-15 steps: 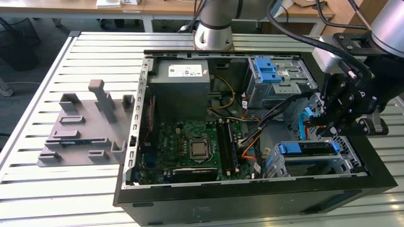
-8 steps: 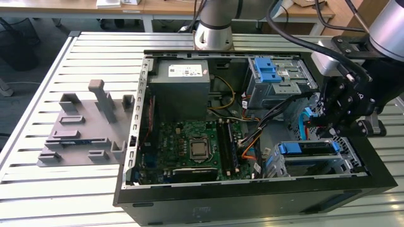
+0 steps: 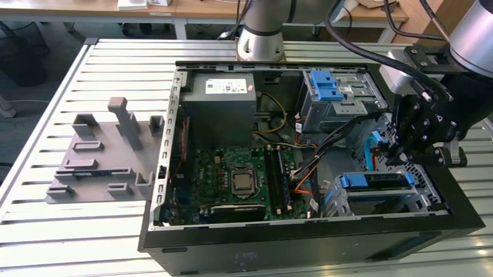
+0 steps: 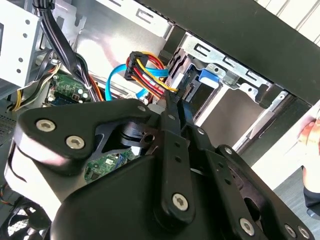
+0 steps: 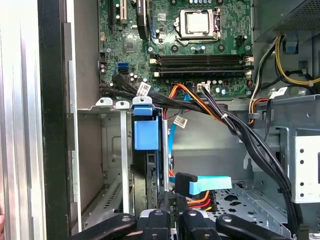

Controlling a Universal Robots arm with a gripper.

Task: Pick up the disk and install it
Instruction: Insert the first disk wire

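The computer case (image 3: pixel 308 242) lies open on the slatted worktop (image 3: pixel 69 231). The motherboard (image 3: pixel 239 173) faces up.

The disk (image 3: pixel 375 182) sits in the grey metal drive cage (image 3: pixel 431 199) at the case's corner, on the exterior view's right. Only its blue bracket and a strip of its top edge show there. In the first wrist view the disk (image 5: pixel 146 134) stands edge-on in a cage slot. Its blue tab is plain, but the body below is dark and hard to make out. In the second wrist view the blue tab (image 4: pixel 209 75) shows past the cage wall, and the rest is hidden.

The pincer (image 3: pixel 400 156) hangs inside the case just beside that cage, among the cables. Its black linkage is beyond the cage in the exterior view. In the second wrist view the pincer (image 4: pixel 177 107) reaches toward a bundle of red, yellow and blue leads (image 4: pixel 145 70). In the first wrist view the pincer (image 5: pixel 170 210) is cut off at the frame's edge, close to the disk's lower edge. It is nearly closed, but whether it is touching the disk cannot be told.

A second cage with blue latches (image 3: pixel 331 86) sits by the power supply (image 3: pixel 219 104). A grey plastic holder block (image 3: pixel 104 156) rests outside the case, right beside it.
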